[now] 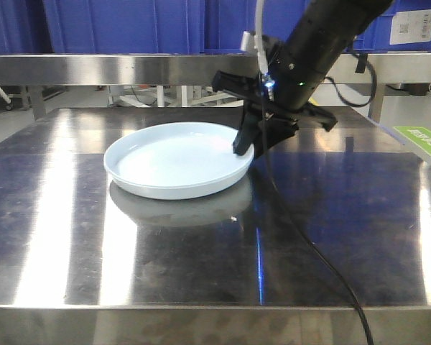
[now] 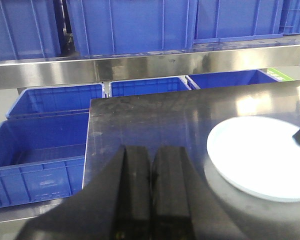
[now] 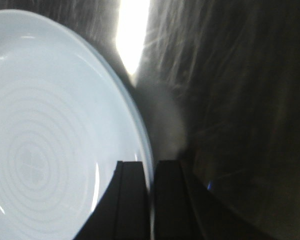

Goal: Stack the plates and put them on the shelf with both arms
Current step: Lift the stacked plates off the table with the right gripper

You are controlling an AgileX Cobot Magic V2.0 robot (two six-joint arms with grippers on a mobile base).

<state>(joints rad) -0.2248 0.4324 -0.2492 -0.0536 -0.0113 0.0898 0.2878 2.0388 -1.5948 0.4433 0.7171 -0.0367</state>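
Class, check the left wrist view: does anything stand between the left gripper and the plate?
Nothing visible does. Only bare steel tabletop lies between the left gripper and the plate; the right gripper grips its far rim.

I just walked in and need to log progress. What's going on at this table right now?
The right gripper has its jaws pinched on the right rim of a pale plate that is just above the steel table. The left gripper hangs over the table's left side, jaws shut and empty. Only one plate outline shows, and I cannot tell whether a second lies under it. No plate shows on the shelf behind.
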